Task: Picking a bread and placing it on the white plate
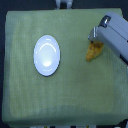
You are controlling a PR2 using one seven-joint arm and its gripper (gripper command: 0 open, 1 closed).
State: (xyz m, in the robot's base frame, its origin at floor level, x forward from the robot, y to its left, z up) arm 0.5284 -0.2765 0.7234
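- One arm reaches in from the exterior view's upper right, and your gripper (94, 41) sits at its lower end, right over the top of the bread (92, 51).
- You cannot tell from this blurred view whether the gripper is parted or clenched; its tips meet the bread's upper end, which suggests the grasp is being made or just made.
- Below the gripper, the bread is a small golden-orange piece lying slanted on the tabletop (75, 95), which is covered in green cloth. Whether it is lifted off the cloth is unclear.
- Well apart, toward the exterior view's left, the white plate (47, 55) lies flat with nothing on it, ready to receive the bread.
- Your carry would run leftward across open cloth, with nothing between bread and plate.
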